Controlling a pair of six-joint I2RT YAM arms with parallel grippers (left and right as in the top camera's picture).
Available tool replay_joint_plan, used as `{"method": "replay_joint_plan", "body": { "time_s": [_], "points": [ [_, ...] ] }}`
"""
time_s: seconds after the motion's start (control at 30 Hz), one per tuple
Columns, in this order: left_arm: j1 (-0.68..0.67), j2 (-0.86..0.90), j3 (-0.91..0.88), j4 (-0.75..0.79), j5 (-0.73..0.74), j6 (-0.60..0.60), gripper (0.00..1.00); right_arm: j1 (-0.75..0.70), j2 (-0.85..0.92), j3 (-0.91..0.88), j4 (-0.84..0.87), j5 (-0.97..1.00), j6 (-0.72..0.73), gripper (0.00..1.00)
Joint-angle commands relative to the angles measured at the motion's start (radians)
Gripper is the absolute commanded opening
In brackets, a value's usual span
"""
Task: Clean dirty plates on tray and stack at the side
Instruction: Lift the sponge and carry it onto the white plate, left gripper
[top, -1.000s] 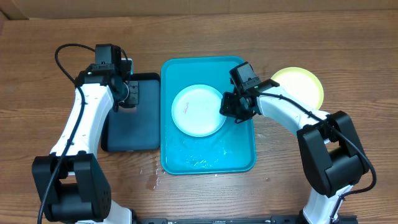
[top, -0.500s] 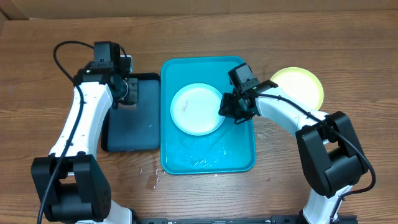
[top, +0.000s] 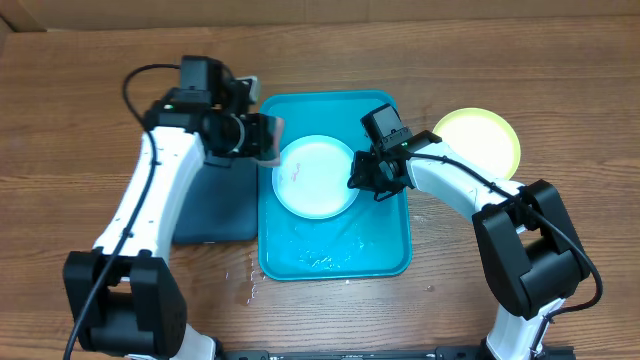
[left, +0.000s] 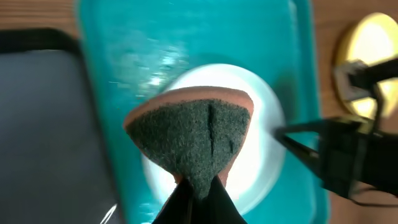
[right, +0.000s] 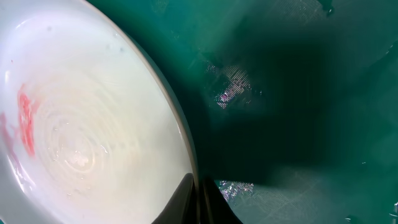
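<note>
A pale round plate with a small pink smear lies in the turquoise tray. My right gripper is shut on the plate's right rim, one finger on each side of the edge. My left gripper hovers at the plate's upper left, over the tray's left rim. It is shut on a sponge, dark green scouring face toward the camera, orange backing behind. A yellow-green plate sits on the table right of the tray.
A dark navy tray lies left of the turquoise one. Water pools in the turquoise tray's near part, and a few drops mark the wood by its front left corner.
My left arm has swung right from over the dark tray, carrying the sponge to the plate's upper left. The right gripper has stayed at the plate's rim.
</note>
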Motion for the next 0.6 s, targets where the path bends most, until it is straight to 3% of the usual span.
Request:
{"method": "replay_joint_plan", "body": {
  "time_s": [0.0,0.17,0.57],
  "points": [
    [-0.068,-0.012,0.002,0.006,-0.019,-0.080,0.04,0.007,-0.008,-0.008,0.002,0.017,-0.003,0.05],
    [-0.161,0.011,-0.002,0.009,-0.116,-0.176,0.04,0.008,-0.008,-0.008,0.002,0.013,-0.004,0.04],
    [-0.218,0.059,-0.001,0.014,-0.214,-0.198,0.04,0.033,-0.008,-0.008,0.017,0.014,-0.026,0.04]
  ]
}}
